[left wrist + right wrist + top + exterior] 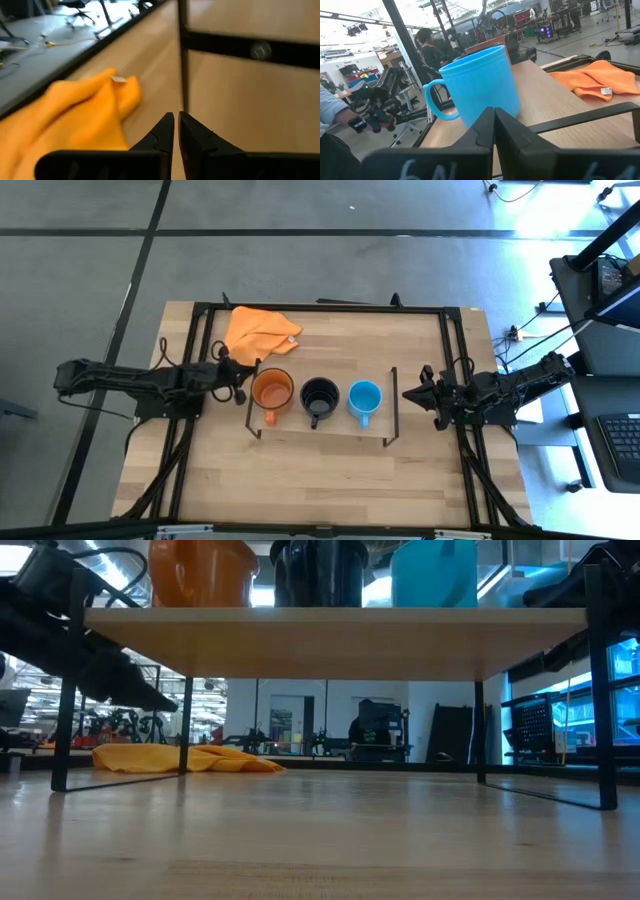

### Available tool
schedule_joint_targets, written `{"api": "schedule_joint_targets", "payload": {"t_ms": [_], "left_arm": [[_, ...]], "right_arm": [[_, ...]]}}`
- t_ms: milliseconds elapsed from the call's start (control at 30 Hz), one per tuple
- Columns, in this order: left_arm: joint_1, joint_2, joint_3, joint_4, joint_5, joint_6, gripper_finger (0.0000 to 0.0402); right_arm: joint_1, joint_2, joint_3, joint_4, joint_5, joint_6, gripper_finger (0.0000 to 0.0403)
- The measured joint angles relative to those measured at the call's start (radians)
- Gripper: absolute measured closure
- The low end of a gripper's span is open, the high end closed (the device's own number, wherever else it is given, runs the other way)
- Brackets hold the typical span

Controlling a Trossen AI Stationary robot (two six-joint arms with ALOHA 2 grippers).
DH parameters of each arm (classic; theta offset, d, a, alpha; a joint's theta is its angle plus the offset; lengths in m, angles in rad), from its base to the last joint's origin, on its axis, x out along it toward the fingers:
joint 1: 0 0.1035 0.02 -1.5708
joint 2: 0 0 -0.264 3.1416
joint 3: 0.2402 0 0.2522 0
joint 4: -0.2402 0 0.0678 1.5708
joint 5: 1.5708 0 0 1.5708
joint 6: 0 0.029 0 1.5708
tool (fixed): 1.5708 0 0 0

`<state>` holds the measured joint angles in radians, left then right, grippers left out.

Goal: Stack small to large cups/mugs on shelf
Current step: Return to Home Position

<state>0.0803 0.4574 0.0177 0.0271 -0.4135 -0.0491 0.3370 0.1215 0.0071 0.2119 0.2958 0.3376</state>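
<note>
Pale wooden surface (300, 480) carries the shelf (320, 430). Just off its left end is the left hand (240, 385), clenched and empty, near the orange mug (272, 389). On the shelf the black mug (319, 394) stands mid-row and the light blue mug (364, 396) rightmost. The right hand (412, 393), also clenched empty, hangs beyond the right end.

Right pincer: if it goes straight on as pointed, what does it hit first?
Probably the blue mug, dead ahead of the right pincer on the shelf. The shelf's black end rail crosses nearer, just below that line; running slightly low, it might catch the rail first.
</note>
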Motion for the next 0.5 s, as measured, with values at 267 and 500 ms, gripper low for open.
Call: {"api": "schedule_joint_targets", "payload": {"t_ms": [267, 500], "left_arm": [[0.0, 0.037, 0.0, -0.029, 0.269, -0.022, 0.0382], [0.0, 0.033, -0.001, -0.039, 0.401, -0.06, 0.0382]], "right_arm": [[0.0, 0.0, 0.0, 0.0, 0.0, 0.0, 0.0389], [0.0, 0.0, 0.0, -0.004, 0.0, -0.001, 0.0389]]}}
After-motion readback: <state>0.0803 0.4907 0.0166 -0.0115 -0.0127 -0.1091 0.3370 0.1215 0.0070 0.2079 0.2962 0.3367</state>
